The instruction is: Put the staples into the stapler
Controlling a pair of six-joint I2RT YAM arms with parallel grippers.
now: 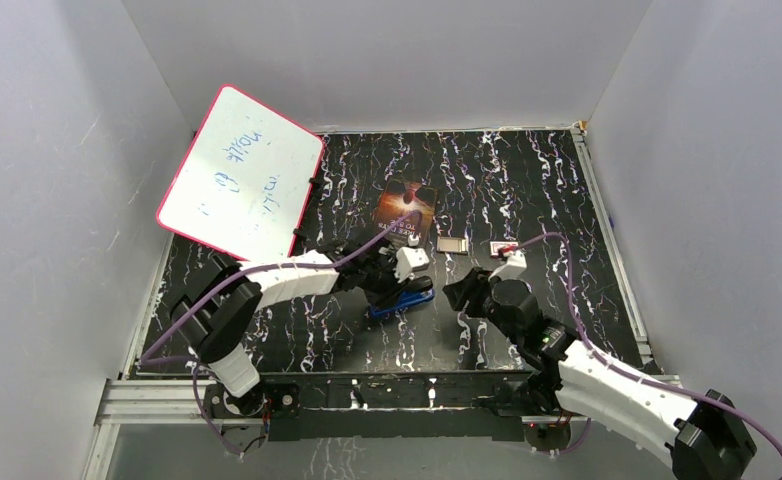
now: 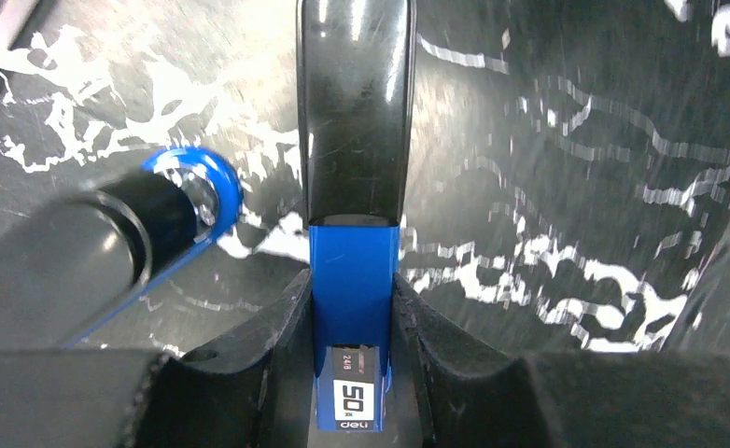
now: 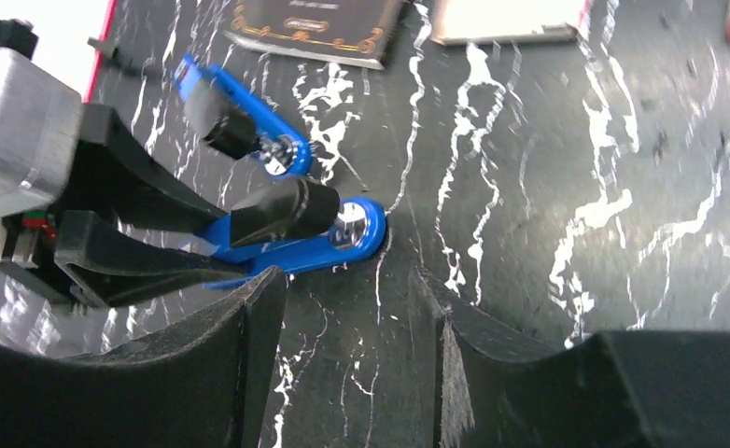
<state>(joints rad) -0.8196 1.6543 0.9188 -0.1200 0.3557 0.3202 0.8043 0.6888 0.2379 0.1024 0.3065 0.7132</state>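
A blue and black stapler (image 1: 404, 301) lies on the dark marbled table near the middle. My left gripper (image 2: 352, 280) is shut on it, one finger pressed against each side of its blue body (image 2: 354, 271), close to the white "50" label. In the right wrist view two separate blue and black staplers show, and the left gripper's black fingers (image 3: 147, 201) hold one from the left. My right gripper (image 3: 344, 280) stands open just in front of the held stapler's rounded end, with only bare table between its fingers. I cannot make out the staples.
A pink-rimmed whiteboard (image 1: 242, 172) leans at the back left. Behind the staplers lie a dark card (image 1: 407, 203), a pale flat rectangle (image 1: 453, 244) and a small red-and-white box (image 1: 504, 247). White walls close in the table on three sides.
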